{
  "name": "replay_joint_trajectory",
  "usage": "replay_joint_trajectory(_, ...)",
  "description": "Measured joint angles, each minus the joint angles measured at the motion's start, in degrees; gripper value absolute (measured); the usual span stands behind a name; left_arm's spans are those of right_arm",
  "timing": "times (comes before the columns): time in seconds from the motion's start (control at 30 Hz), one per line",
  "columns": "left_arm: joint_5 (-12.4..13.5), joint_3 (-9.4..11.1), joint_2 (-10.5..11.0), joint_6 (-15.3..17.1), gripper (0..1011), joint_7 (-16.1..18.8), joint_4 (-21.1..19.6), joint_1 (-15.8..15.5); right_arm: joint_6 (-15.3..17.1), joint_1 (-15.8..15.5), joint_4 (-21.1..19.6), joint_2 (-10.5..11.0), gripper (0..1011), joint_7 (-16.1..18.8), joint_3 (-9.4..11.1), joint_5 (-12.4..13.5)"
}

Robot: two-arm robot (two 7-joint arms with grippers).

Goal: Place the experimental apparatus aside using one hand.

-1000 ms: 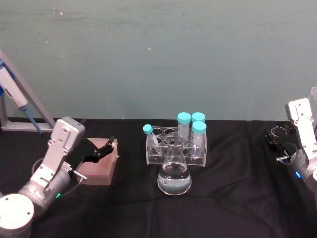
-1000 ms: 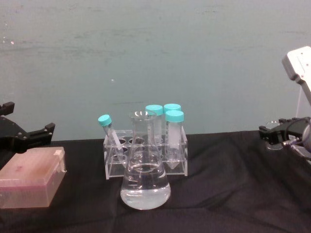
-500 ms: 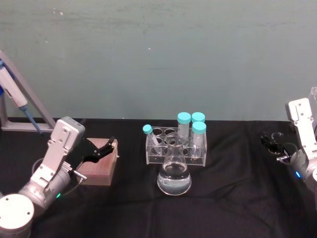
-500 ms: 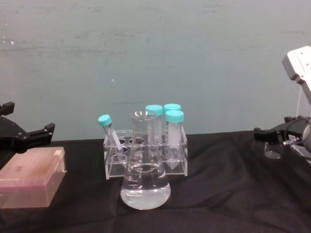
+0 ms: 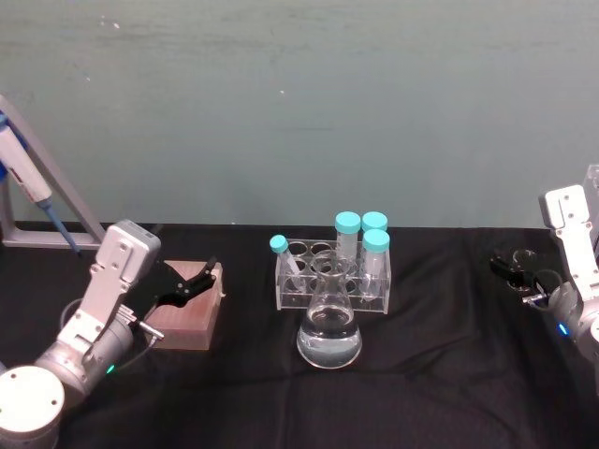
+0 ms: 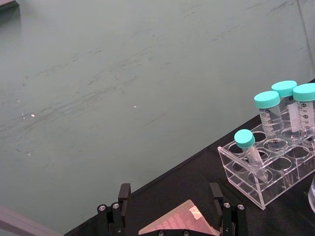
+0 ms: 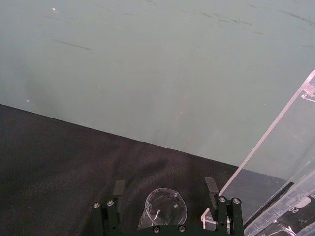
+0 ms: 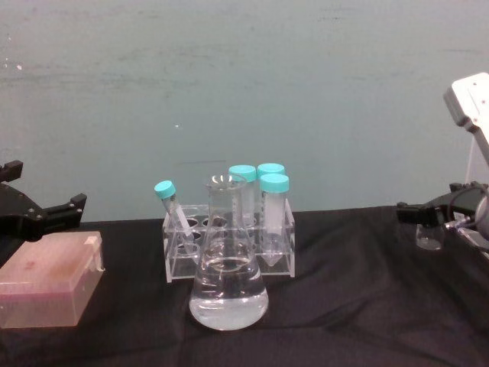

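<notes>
A small glass beaker (image 7: 165,209) stands on the black cloth at the far right, between the fingers of my right gripper (image 7: 165,188), which is open with a gap on each side of the glass. The head view shows that gripper (image 5: 510,265) and beaker (image 5: 524,254) at the right edge. A clear acrylic stand (image 7: 275,162) rises just beside them. The conical flask (image 5: 328,327), partly filled with clear liquid, sits at the table's centre. My left gripper (image 5: 182,285) hangs open over a pink box (image 5: 182,313) on the left.
A clear tube rack (image 5: 332,276) with teal-capped tubes stands right behind the flask. A blue and white pipette (image 5: 23,173) leans on a grey stand at the far left. The table (image 5: 440,374) is draped in black cloth, with a green wall behind.
My right gripper has opened fully, and the beaker now shows plainly between its fingers. The left arm, flask and rack have not moved.
</notes>
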Motion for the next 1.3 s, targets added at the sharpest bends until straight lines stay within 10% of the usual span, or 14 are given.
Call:
replay_joint_trajectory(0.7,0.0,0.0,0.0,0.0,1000,0.0,0.0,0.0,-2.88,-4.52,-8.71,0.52,1000,-0.95,-1.09,-3.31)
replay_joint_trajectory(1.3,0.0,0.0,0.0,0.0,1000,0.0,0.0,0.0,-10.18,-11.37,-22.0,6.2,1000,14.26,-3.97,2.74)
